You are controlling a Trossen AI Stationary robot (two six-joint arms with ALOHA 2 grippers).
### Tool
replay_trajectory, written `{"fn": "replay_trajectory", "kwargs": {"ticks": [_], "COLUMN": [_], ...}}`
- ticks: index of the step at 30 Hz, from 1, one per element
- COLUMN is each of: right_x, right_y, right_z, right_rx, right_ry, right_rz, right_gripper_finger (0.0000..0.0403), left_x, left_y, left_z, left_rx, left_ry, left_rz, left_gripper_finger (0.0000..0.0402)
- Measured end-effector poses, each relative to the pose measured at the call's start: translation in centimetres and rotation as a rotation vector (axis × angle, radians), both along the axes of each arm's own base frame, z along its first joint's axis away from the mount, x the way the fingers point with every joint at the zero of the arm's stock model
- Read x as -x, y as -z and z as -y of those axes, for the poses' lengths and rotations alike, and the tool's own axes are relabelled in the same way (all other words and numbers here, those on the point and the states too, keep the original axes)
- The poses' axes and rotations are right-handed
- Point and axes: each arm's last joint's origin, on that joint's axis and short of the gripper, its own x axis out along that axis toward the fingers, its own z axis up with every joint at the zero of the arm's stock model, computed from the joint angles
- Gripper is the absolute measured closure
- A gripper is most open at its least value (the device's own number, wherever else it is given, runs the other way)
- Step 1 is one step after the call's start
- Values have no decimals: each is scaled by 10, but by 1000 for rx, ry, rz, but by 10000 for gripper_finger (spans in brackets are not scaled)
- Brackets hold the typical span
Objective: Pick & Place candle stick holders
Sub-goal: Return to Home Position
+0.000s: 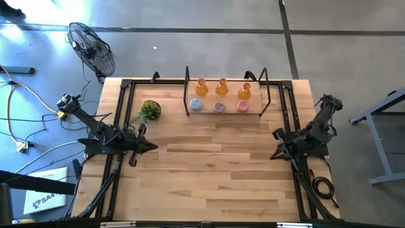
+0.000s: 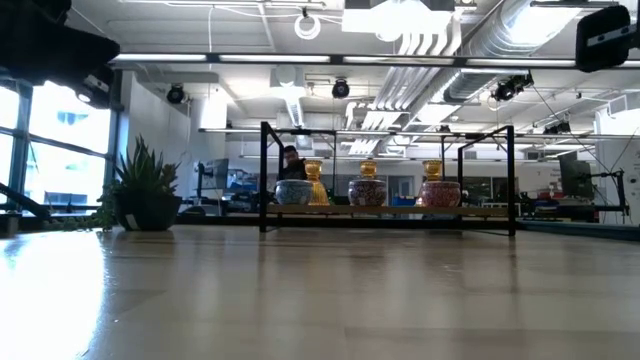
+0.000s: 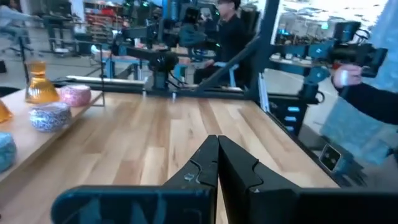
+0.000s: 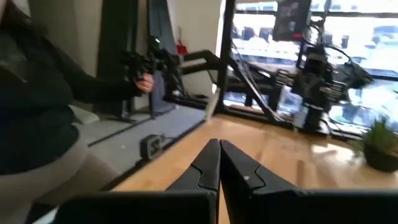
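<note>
Left end effector (image 3: 217, 140), right end effector (image 4: 219, 143): pressed together, empty, at desk (image 1: 209, 177) sides | six candle stick holders (image 1: 221, 88) shelved | placing apparently complete.

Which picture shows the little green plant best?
The low view: the plant stands side-on, pot and leaves plain. The high view shows only its top; the right wrist view, an edge glimpse; the left wrist view, nothing.

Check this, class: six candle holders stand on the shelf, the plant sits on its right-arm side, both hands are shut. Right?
No. The high view shows the plant on the left-arm side of the shelf. The six candle holders do stand on it, and the left hand and right hand are shut.
</note>
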Motion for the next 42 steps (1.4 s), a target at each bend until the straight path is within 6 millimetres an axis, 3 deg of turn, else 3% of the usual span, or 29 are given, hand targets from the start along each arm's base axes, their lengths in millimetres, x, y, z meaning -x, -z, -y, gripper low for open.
{"fn": "replay_trajectory", "kwargs": {"ticks": [8, 17, 42], "right_x": [-5, -7, -29], "right_y": [26, 27, 30], "right_z": [-8, -7, 37], "right_rx": [-5, 87, 172], "right_ry": [-55, -30, 105], "right_rz": [18, 67, 70], "right_gripper_finger": [403, 403, 403], "left_x": [0, 0, 0], "left_y": [1, 4, 1], "left_z": [2, 1, -2], "left_rx": [-8, -33, -161], "left_ry": [55, 45, -77], "left_rz": [-8, -21, 19], "left_gripper_finger": [401, 401, 401]}}
